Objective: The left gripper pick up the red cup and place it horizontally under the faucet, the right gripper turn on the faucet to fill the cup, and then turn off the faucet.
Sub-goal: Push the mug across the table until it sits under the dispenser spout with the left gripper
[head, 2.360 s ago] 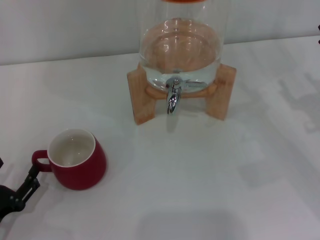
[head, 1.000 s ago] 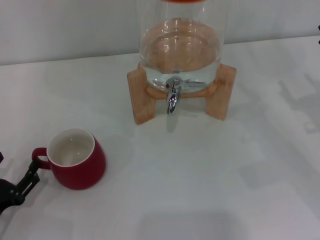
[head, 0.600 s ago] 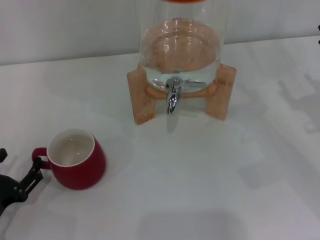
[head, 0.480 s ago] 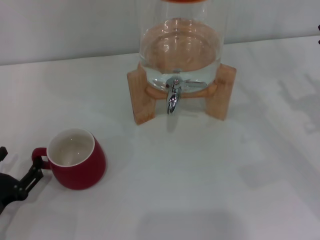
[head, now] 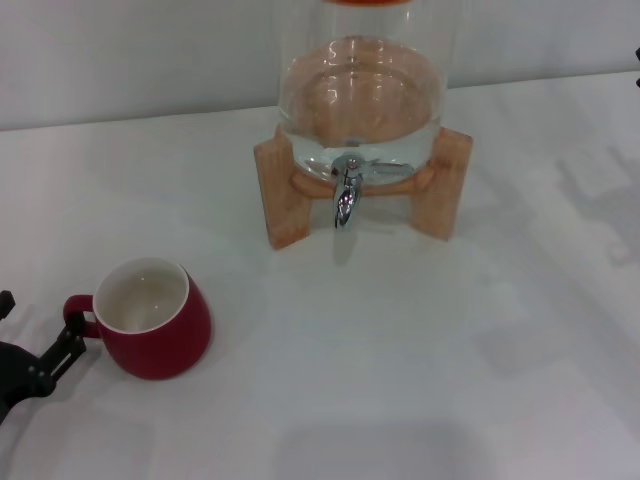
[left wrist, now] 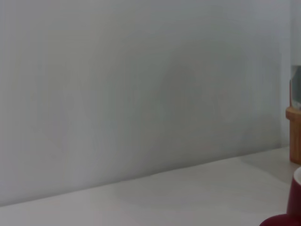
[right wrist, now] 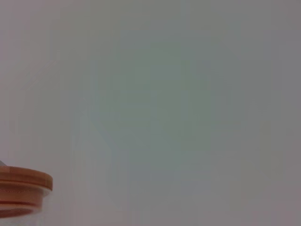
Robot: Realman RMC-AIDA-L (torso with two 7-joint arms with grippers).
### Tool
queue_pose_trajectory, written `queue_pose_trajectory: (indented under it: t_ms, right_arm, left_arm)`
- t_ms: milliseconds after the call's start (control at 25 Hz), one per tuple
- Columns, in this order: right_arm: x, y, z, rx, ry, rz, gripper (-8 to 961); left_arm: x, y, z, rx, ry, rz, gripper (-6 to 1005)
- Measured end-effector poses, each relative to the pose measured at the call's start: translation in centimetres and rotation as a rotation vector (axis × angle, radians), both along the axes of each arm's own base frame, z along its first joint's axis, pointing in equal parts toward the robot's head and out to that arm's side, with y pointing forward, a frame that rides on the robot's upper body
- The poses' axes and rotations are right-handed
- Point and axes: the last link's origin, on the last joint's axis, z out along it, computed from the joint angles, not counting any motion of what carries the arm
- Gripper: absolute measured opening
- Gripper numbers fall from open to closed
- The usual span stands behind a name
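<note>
— Where was the red cup [head: 152, 319] when you checked the head camera?

— I saw it standing upright on the white table [head: 420, 360], well in front of the glass dispenser [head: 360, 95] and off to its left side. Its white inside faced up and its small loop handle pointed away from the dispenser, toward the table's left edge.

— And the left gripper [head: 35, 340]?

— It sat just beside the cup, on the handle side. I could see one black finger [head: 62, 353] reaching toward the handle, its tip right at the loop, and a bit of the other finger further out from the cup, so I read the claw as spread open. It held nothing; whether that near tip actually touched the handle, I could not tell.

— Anything under the faucet [head: 346, 196]?

— Only bare table. The chrome faucet hung at the front of the dispenser, between the two legs of the wooden stand [head: 282, 190], spout down. The dispenser held water in its lower part.

— What did the left wrist camera give you?

— Mostly wall, with a sliver of the cup at the frame's edge and a corner of the stand beyond it.

— The right gripper?

— I could not see it. Its wrist camera showed only wall and the dispenser's orange-brown lid [right wrist: 23, 188].
</note>
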Motion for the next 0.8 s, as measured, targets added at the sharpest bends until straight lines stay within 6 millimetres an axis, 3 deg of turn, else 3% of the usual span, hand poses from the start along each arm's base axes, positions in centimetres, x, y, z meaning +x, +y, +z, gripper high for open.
queue_pose_trajectory:
  t_ms: [480,800]
  right_arm:
    - [-0.14,0.18,0.03,0.001,-0.001,0.005,824]
    - [-0.16,0.19,0.04,0.001,-0.002,0.006,824]
  left_arm:
    - [0.07,0.43,-0.07,-0.004,0.008,0.003,763]
    - [0.16,0.56,-0.07,-0.004,0.008,0.000,595]
